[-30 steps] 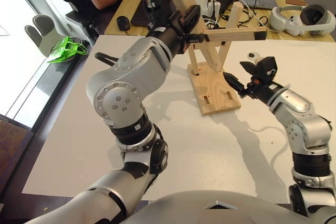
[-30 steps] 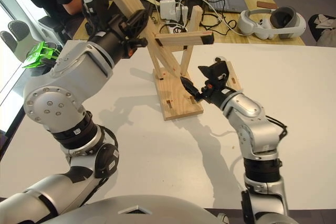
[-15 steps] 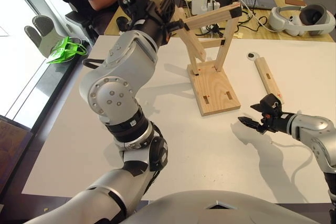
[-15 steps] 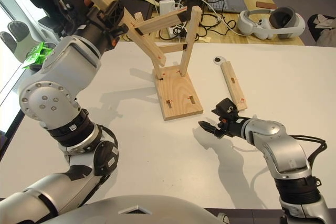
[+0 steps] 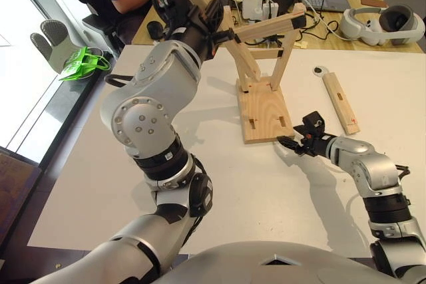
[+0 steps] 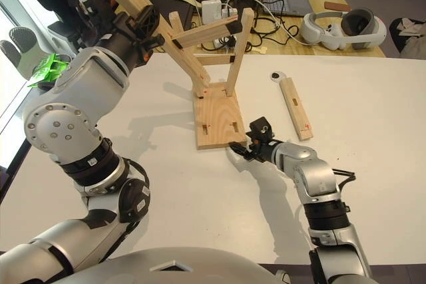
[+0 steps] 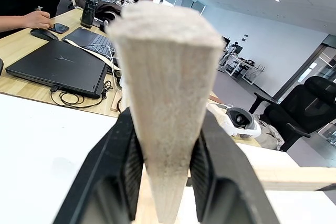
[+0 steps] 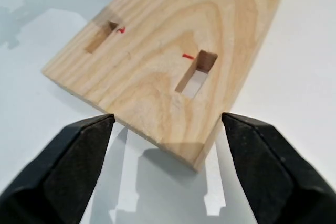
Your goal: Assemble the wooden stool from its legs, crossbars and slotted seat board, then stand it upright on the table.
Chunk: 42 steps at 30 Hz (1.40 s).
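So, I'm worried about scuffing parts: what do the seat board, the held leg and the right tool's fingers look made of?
Seat board: pale bare-looking softwood, maybe pine; clear grain, no sheen.
Leg: same pale wood, fuzzy sawn end.
Right tool, fingers: matte black, likely plastic or rubber; dull smooth surface leaves it open.

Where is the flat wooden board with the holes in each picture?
Left eye view: seat board in the middle, right gripper at its near corner.
Right eye view: middle too.
Left wrist view: find the leg plugged into it, clamped in the left gripper.
Right wrist view: upper middle.
Shared landmark: two empty slots.
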Each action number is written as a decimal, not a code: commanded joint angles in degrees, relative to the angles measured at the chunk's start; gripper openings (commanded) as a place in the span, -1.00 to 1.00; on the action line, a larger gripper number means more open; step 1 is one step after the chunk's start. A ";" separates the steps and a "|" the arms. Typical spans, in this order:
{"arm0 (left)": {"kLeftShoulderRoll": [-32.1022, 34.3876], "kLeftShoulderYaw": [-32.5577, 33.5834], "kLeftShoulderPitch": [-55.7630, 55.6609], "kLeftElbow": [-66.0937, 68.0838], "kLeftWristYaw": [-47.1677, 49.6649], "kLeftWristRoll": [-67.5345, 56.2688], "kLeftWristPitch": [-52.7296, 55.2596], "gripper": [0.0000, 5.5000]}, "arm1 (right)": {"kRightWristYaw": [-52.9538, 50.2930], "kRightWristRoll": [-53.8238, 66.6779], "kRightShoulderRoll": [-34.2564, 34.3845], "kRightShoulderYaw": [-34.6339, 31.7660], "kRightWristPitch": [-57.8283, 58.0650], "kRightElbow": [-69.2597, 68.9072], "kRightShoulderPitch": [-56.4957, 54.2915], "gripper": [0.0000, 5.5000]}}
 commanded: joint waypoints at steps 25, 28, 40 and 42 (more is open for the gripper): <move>-8.24 -1.67 23.52 -16.53 1.63 6.45 4.74 -0.62 | -5.82 2.80 0.43 -7.18 5.19 -11.96 1.91 0.38; -7.47 -2.30 22.92 -17.58 1.74 6.56 4.65 -0.62 | -7.89 1.79 1.62 -7.57 3.92 -11.10 1.49 0.38; -3.54 -9.03 24.52 -18.82 -0.47 11.88 -0.93 -0.62 | -33.38 -1.26 26.99 -9.94 -10.32 -22.34 6.03 0.38; -3.49 -9.44 24.32 -18.36 -0.85 12.44 -1.50 -0.62 | -35.31 -1.86 28.72 -9.43 -11.49 -23.68 7.76 0.38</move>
